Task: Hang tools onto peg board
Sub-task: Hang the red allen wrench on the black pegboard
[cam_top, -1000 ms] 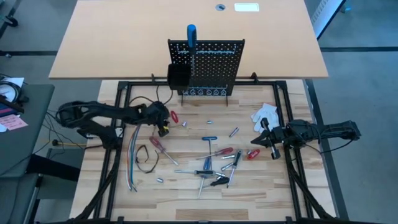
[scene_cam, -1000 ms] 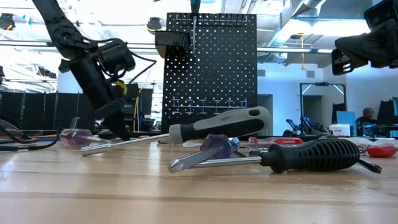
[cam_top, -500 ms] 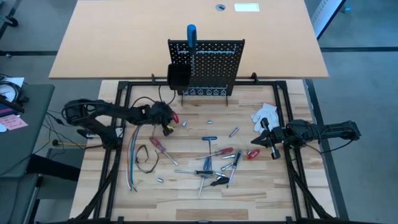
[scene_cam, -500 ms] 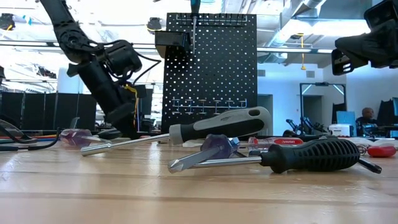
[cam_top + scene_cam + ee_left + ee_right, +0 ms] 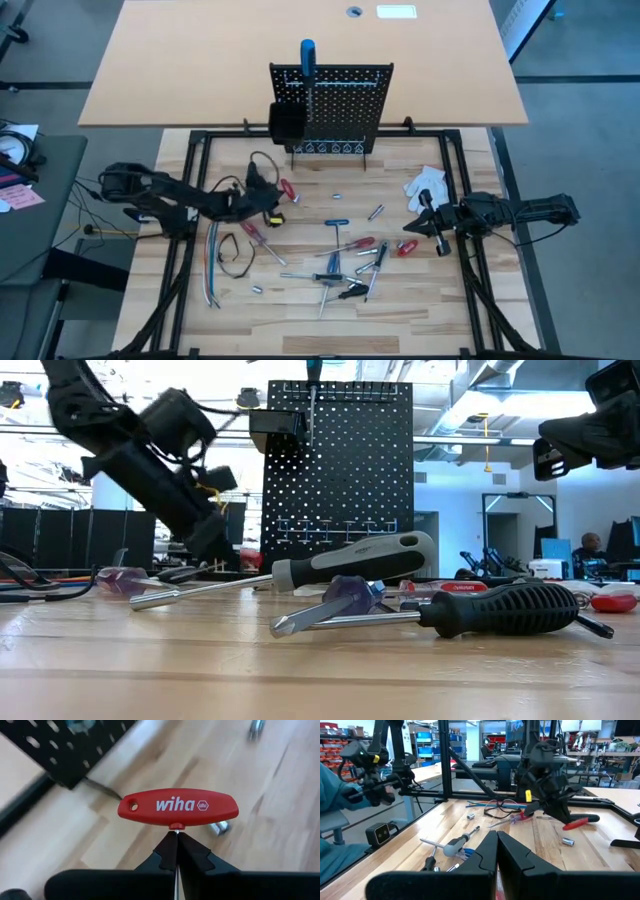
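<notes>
A red T-handle tool marked "wiha" is in my left gripper, which is shut on it a little in front of the peg board. In the high view the left gripper is left of the table's middle. The peg board stands upright on its feet at the far edge, with a blue-handled screwdriver at its top. Several more tools lie loose on the wood. My right gripper waits shut at the right side. My left gripper pinches the tool's thin metal shaft between its two fingertips, just behind the red handle. The fingers slant down toward the right and lie along the shaft, with the handle crosswise ahead of them. Whether the handle is clear of the wood I cannot tell.
A bundle of loose cables lies near the left arm. A white glove lies by the right gripper. A black bin hangs at the board's left side. Small silver bits are scattered between board and tools.
My left arm has lifted a little, and its gripper has tipped from pointing steeply down to a shallower slant. The red handle has shifted slightly toward the table's right.
</notes>
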`<state>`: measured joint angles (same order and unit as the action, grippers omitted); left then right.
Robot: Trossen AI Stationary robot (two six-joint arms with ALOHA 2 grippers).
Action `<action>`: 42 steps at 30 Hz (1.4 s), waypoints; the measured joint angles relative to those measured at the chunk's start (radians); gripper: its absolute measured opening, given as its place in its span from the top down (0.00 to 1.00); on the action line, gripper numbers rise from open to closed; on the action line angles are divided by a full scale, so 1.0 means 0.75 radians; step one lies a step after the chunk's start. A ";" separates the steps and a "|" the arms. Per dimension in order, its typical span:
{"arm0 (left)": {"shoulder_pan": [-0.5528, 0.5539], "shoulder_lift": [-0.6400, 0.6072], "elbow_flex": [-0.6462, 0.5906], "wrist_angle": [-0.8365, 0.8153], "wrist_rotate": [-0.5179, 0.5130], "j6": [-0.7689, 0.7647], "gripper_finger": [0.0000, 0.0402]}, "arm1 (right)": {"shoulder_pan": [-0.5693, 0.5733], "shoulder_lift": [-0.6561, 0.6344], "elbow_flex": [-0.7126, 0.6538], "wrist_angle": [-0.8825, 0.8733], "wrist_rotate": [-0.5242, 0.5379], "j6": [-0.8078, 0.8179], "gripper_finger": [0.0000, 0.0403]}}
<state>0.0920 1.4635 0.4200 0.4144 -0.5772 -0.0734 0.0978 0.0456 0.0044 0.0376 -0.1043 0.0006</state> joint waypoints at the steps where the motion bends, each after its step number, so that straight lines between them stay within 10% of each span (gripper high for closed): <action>1: -0.023 -0.005 -0.016 0.060 -0.035 -0.002 1.00 | 0.000 0.000 0.000 0.000 0.000 0.000 0.96; 20: -0.369 -0.008 -0.093 0.853 -0.277 0.277 1.00 | -0.002 0.000 0.000 0.031 0.000 -0.007 0.96; 28: -0.401 -0.009 -0.092 0.860 -0.285 0.299 1.00 | -0.031 0.044 0.000 0.555 0.143 0.165 0.96; 42: -0.397 -0.008 -0.058 0.830 -0.390 0.451 1.00 | -0.066 0.957 0.198 0.963 0.148 0.237 0.96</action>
<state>-0.2054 1.4574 0.3766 1.0366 -0.8697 0.2647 0.0481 0.7632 0.1532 0.7600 0.0063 0.1783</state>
